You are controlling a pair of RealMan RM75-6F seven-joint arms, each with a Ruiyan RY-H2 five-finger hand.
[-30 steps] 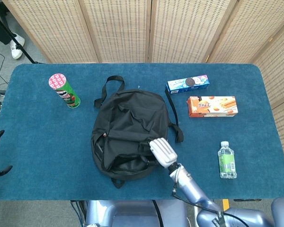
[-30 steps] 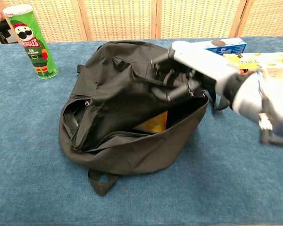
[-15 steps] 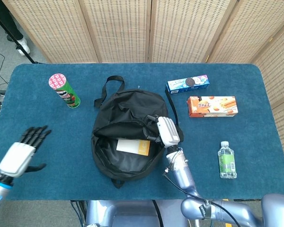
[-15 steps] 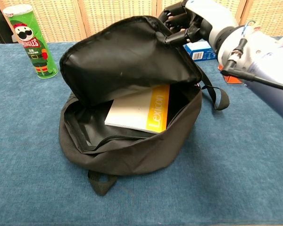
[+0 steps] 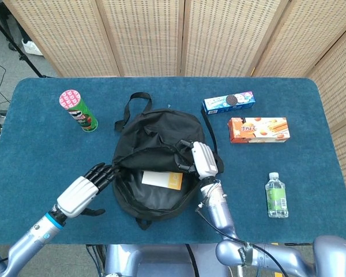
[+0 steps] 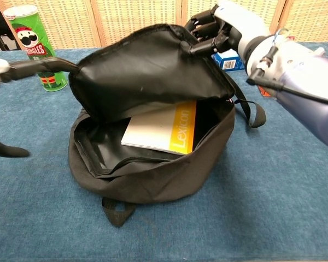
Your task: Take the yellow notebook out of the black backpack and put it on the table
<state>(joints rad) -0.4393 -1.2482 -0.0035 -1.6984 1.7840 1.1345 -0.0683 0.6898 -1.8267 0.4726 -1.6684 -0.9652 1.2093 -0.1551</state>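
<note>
The black backpack lies in the middle of the blue table with its mouth wide apart. My right hand grips the edge of the top flap and holds it lifted. Inside lies the notebook, white with a yellow "Lexicon" strip, flat and in plain sight. My left hand is open, fingers stretched out, its fingertips at the backpack's left rim. Whether they touch the fabric I cannot tell.
A green Pringles can stands at the back left. A blue cookie box and an orange biscuit box lie at the back right. A water bottle lies at the front right. Bare blue table stretches left of the backpack.
My right hand lifted the flap, uncovering the notebook, and now holds it still. My left hand came in from the table's left edge to the backpack's left rim.
</note>
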